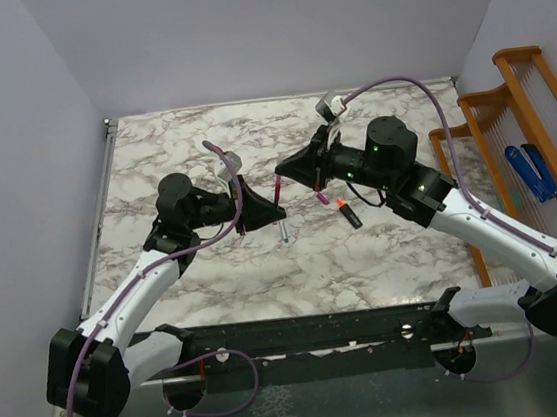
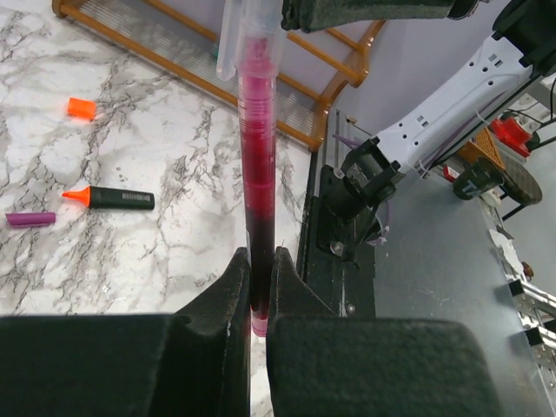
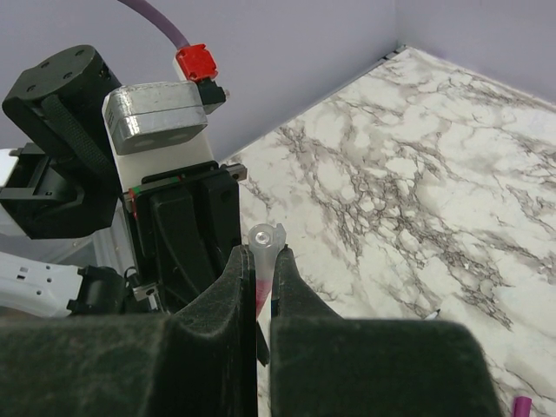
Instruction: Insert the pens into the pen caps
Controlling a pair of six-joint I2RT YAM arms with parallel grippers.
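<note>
Marble tabletop [image 1: 267, 280] beneath red-pink pen [image 2: 259, 156], one end tight in left hand [image 2: 261, 265], other in right hand [image 3: 263, 261]

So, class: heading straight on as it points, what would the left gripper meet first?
Probably the right gripper, clamped on the clear far end of the red-pink pen that the left gripper holds.

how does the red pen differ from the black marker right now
The red pen is long, slim and see-through; the black marker is shorter, thicker and opaque. The red pen is held off the table, left fingers at one end, right fingers at the other; the black marker lies flat on the table, untouched, orange tip bare.
</note>
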